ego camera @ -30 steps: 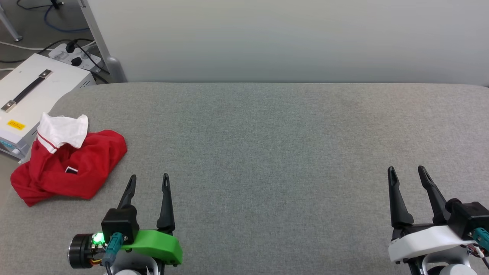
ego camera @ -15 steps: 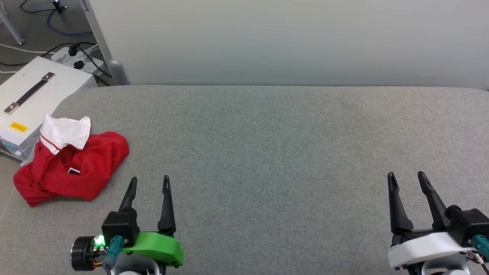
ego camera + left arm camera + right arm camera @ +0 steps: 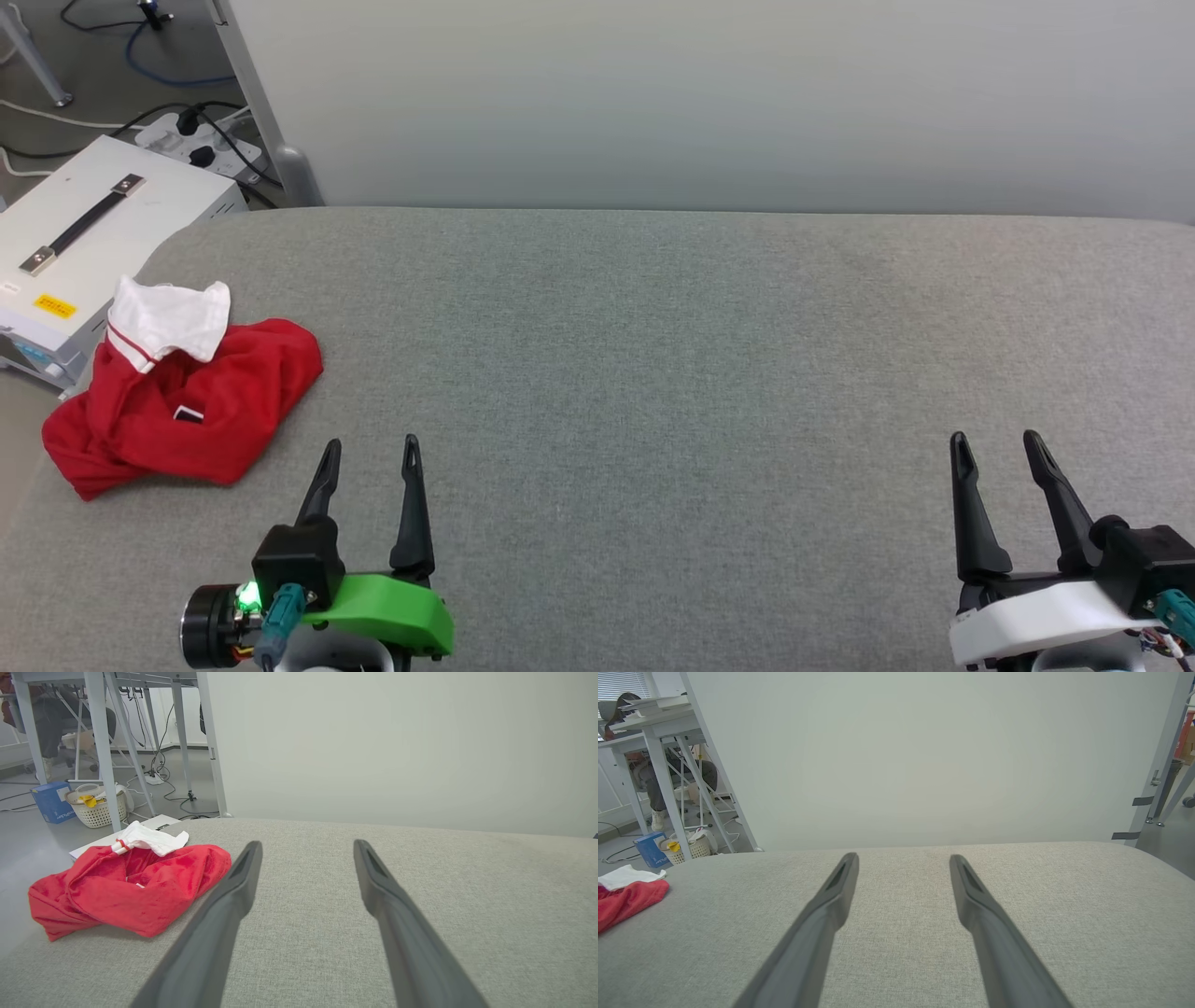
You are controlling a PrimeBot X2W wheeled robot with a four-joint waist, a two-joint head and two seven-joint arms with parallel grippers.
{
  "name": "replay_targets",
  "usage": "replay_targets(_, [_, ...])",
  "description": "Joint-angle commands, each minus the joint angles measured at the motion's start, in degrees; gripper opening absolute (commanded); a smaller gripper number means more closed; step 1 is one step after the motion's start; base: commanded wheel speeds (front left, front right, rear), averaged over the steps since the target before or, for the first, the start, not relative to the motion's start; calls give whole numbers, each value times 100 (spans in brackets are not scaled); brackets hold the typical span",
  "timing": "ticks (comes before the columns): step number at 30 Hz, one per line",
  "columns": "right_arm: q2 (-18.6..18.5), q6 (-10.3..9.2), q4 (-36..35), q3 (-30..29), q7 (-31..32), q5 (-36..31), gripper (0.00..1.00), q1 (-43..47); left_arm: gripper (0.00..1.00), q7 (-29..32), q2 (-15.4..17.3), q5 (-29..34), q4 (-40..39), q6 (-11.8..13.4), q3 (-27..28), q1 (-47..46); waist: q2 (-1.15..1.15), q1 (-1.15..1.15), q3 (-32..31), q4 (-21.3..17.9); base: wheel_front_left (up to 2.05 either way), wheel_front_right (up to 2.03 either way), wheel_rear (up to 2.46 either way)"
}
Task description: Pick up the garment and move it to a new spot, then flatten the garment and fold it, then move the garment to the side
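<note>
The garment [image 3: 177, 401] lies crumpled near the left edge of the grey padded table [image 3: 709, 355], red with a white sleeve on top and a small black-and-white tag showing. My left gripper [image 3: 371, 451] stands open just right of it and nearer to me, nothing between its fingers. In the left wrist view the garment [image 3: 126, 886] sits left of the open left gripper [image 3: 306, 847]. My right gripper [image 3: 995, 443] stands open at the lower right, far from the garment. The right wrist view shows the open right gripper [image 3: 903, 858] over bare fabric and the garment [image 3: 626, 896] at its left edge.
A white case with a black handle [image 3: 84, 233] stands on the floor beside the table's left end, with a power strip and cables [image 3: 196, 135] behind it. A pale partition wall [image 3: 709, 93] rises behind the table. A basket [image 3: 96, 807] and a blue box [image 3: 51, 802] stand under a desk.
The whole head view has shifted a little, so the camera moved. Both grippers sit slightly lower in the picture, still open. The garment lies as before.
</note>
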Motion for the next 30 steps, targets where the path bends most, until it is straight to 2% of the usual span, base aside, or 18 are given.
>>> replay_targets(1, [-9, -4, 20, -13, -82, 74, 100, 94, 100, -64, -27, -54, 36, 43, -11, -1, 33, 0, -1, 17, 0, 0, 0])
replay_targets(13, [-9, -4, -37, 82, -101, 33, 100, 89, 100, -83, -27, -13, 35, 76, 134, -54, 34, 0, 58, 378, 0, 0, 0])
replay_targets(30, [-9, -4, -119, 227, -101, -118, 100, 9, 100, -83, -27, -108, 76, 98, 337, -156, 34, 0, 189, 1409, 0, 0, 0])
